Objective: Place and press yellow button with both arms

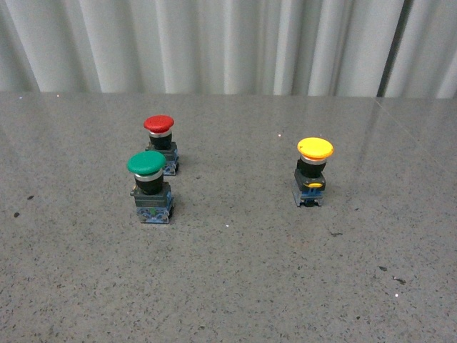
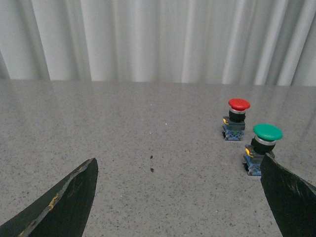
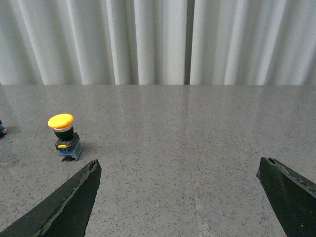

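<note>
fingers (image 3: 69,207) of the right gripper (image 3: 178,161) stood spread wide, flat, black and scuffed along their edges, with only bare table (image 1: 250,286) showing in the gap between them. the left gripper (image 2: 178,159) was set the same way, its two black fingers far apart and clasping nothing.

the yellow button (image 3: 63,138) stood upright on the table ahead of the right fingers. it was out past the tip of one of them and toward that finger's outer side, not in the gap between the pair, and well apart from both. its yellow mushroom cap sat on top, over a black body and a blue-grey base, and a yellow mark showed on the face turned toward the fingers. nothing touched it.

well apart from the yellow button, over on the left gripper's side, two more buttons stood upright. the green button (image 2: 261,148) was ahead of the left fingers, just past the tip of one of them. in the left wrist view that tip covered a corner of its base, yet the front view showed the button standing free. the red button (image 2: 236,118) was farther from the left fingers, beyond the green one, near it but not touching.

a couple of small dark specks lay on the table ahead of the left fingers, in line with the gap between them. the table was grey, speckled and slightly glossy, and past its far edge, beyond all the fingers, hung a white pleated curtain (image 1: 214,43).
</note>
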Tool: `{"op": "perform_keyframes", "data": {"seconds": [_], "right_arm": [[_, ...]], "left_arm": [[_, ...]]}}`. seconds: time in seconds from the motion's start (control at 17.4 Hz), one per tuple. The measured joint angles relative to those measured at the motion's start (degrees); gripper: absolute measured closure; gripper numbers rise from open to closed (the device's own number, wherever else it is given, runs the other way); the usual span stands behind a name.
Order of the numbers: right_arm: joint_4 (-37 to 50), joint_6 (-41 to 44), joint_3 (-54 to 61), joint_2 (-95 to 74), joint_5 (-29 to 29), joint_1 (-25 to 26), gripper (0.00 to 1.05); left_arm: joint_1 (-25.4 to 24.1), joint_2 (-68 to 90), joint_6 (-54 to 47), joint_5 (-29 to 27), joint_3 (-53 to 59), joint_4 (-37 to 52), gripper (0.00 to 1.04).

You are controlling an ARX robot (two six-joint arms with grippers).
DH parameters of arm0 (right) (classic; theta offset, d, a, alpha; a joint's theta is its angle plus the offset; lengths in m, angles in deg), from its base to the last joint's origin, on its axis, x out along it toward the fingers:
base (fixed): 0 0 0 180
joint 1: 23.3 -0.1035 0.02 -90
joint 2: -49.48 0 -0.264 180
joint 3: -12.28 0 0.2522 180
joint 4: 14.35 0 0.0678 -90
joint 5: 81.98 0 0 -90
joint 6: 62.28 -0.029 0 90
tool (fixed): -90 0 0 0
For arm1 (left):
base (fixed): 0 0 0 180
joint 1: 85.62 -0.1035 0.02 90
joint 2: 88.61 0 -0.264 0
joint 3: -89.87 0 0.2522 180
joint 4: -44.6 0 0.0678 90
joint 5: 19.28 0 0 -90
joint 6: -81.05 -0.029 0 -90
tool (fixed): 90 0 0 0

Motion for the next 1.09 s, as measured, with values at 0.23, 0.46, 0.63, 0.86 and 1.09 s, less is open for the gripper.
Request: {"op": "perform_keyframes", "data": {"seconds": [0.23,0.46,0.63,0.86,1.09], "right_arm": [[-0.2,-0.3,0.0,0.0,0.2,0.0,0.07],[7.5,-9.1,-2.4,-10.3,4.6,1.0,0.07],[37.9,-8.2,-22.0,-53.1,-0.4,-13.2,0.07],[35.9,-0.8,-44.2,-92.0,-6.4,-21.0,0.23],[24.2,0.0,-48.3,-93.5,-6.6,-20.9,0.77]], "left_arm": [[0.0,0.0,0.0,0.0,0.0,0.0,0.07],[0.0,0.0,0.0,0.0,0.0,0.0,0.07],[0.0,0.0,0.0,0.0,0.0,0.0,0.07],[0.0,0.0,0.0,0.0,0.0,0.0,0.07],[0.0,0.0,0.0,0.0,0.0,0.0,0.07]]}}
